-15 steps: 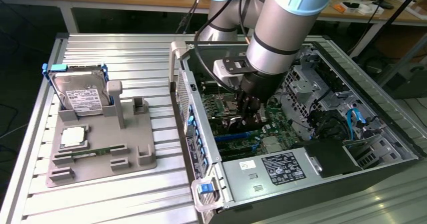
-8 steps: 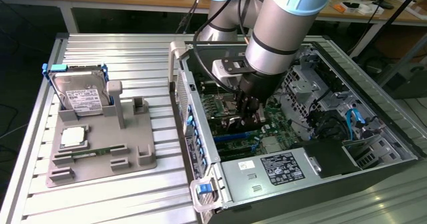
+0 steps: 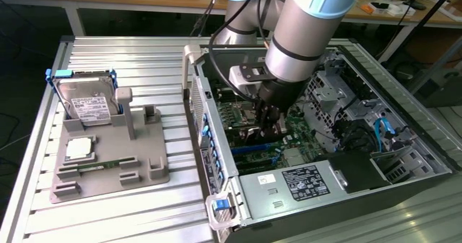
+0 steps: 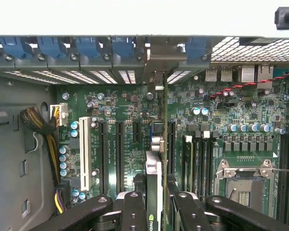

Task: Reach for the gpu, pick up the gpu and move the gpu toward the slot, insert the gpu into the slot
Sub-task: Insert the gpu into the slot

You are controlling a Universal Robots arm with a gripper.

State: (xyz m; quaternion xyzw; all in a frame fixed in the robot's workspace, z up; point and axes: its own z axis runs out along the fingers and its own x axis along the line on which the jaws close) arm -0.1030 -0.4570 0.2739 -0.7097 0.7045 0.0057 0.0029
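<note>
My gripper [image 4: 160, 206] pinches the gpu [image 4: 154, 190] by its top edge, standing upright close to the green motherboard [image 4: 130, 96] inside the computer case [image 4: 14, 120]; it looks light, thin, stiff and easy to break.

Arm [image 3: 307, 32] angled steeply down; hand [image 3: 269, 126] pointing downward, fingers [image 4: 134, 211] (both dark) set close, clamping.

gpu [image 4: 153, 175] in pincer [image 4: 160, 211], over motherboard [image 4: 125, 144], inside case [image 4: 19, 144].
</note>
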